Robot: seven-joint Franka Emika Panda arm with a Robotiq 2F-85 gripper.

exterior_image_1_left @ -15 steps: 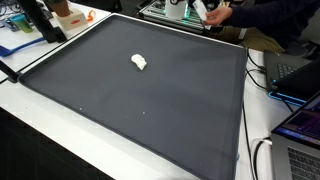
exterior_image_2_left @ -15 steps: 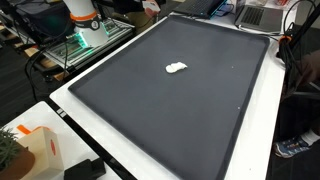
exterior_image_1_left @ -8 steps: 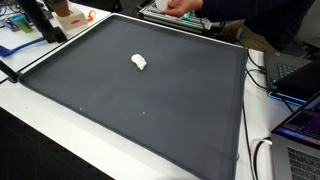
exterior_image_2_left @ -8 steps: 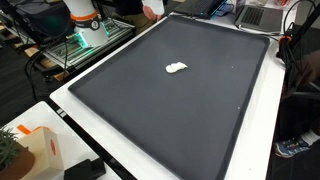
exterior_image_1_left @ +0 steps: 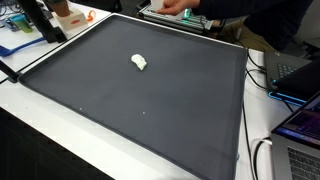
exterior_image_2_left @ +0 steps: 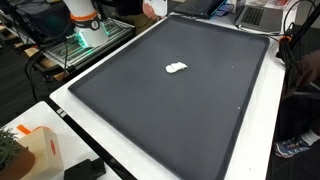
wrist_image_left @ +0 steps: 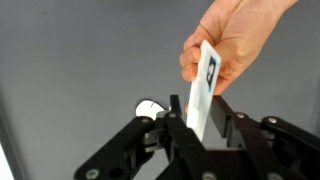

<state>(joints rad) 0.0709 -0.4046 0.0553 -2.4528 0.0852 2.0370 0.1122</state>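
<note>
Wrist view: gripper (wrist_image_left: 199, 110) comes in from the bottom edge, centre-right. A white card (wrist_image_left: 205, 75) with a dark blue mark stands upright and slightly tilted, right between the gripper's two fingers, its lower end down in the gap. A person's hand (wrist_image_left: 235, 35) reaches in from the upper right corner and pinches the card's top edge with thumb and fingers. The gripper's jaws are drawn in narrow, one close on each side of the card. Cannot tell if the pads actually press it or just flank it.

A small white lump (wrist_image_left: 148, 107) lies on the dark mat (wrist_image_left: 70, 60) just left of the gripper, near the left finger, apart from the card.

In both exterior views the white lump (exterior_image_1_left: 139, 62) (exterior_image_2_left: 176, 68) sits alone on the big dark mat (exterior_image_1_left: 150, 110) (exterior_image_2_left: 180, 110), upper middle of the frame. The mat covers most of a white tabletop (exterior_image_1_left: 25, 125). In an exterior view the person's hand (exterior_image_1_left: 172, 5) shows at the top edge, past the mat's far rim. Gripper and card are too small and cut off there to make out.
</note>
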